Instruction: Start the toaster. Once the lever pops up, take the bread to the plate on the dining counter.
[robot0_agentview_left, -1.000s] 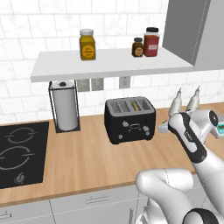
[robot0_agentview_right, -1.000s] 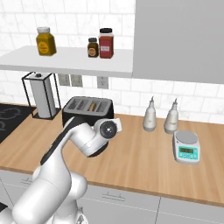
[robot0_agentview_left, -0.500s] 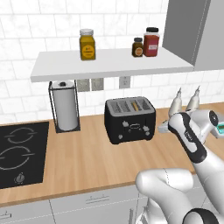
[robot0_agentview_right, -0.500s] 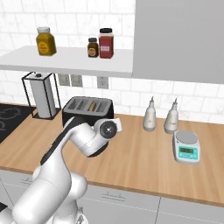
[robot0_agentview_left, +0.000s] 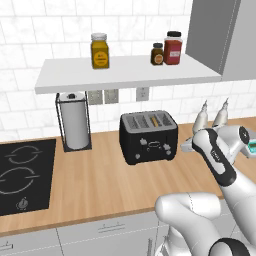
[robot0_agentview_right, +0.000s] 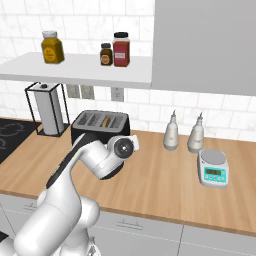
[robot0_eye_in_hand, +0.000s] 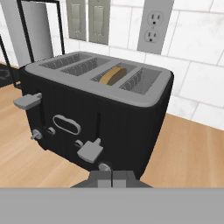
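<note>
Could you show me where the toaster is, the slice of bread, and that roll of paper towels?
toaster (robot0_agentview_left: 148, 136): left base view, on its black front face.
bread (robot0_eye_in_hand: 112, 75): hand view, on the tan top edge showing in a slot.
paper towel roll (robot0_agentview_left: 75, 124): left base view, on the white side of the roll.

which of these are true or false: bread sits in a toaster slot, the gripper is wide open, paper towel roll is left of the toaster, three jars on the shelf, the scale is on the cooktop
1. Bread sits in a slot of the toaster. True.
2. The gripper is wide open. False: its fingertips are shut together, close to the toaster's front.
3. The paper towel roll stands left of the toaster in the left base view. True.
4. Three jars stand on the shelf. True.
5. The scale is on the cooktop. False: it rests on the wood counter, right of the two bottles.
</note>
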